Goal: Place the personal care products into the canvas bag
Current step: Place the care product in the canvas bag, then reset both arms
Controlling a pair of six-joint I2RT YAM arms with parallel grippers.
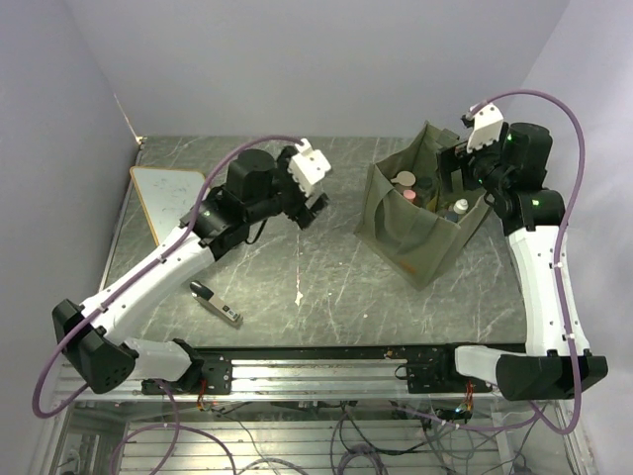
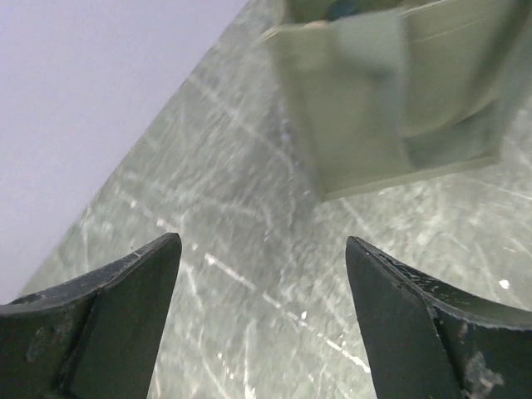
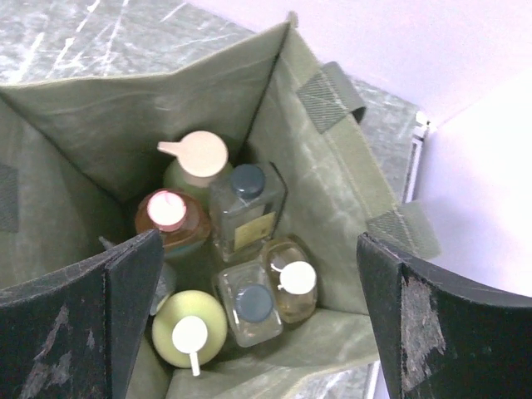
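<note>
The olive-green canvas bag [image 1: 420, 233] stands open at the right of the table. In the right wrist view its wall [image 3: 332, 191] surrounds several upright bottles: a pale yellow-green one with a white cap [image 3: 189, 327], two clear ones with dark caps [image 3: 253, 306] [image 3: 246, 208], an amber one with a white cap [image 3: 291, 281], an orange one with a pink cap [image 3: 169, 216], and a green one with a beige cap [image 3: 198, 158]. My right gripper [image 3: 262, 320] hovers above the bag's mouth, open and empty. My left gripper [image 2: 262, 287] is open and empty above bare table, left of the bag [image 2: 391, 91].
A slim black-and-silver gadget [image 1: 216, 304] lies on the table near the left arm. A flat white board with a yellow edge [image 1: 168, 195] lies at the far left. Walls close in behind and to both sides of the table.
</note>
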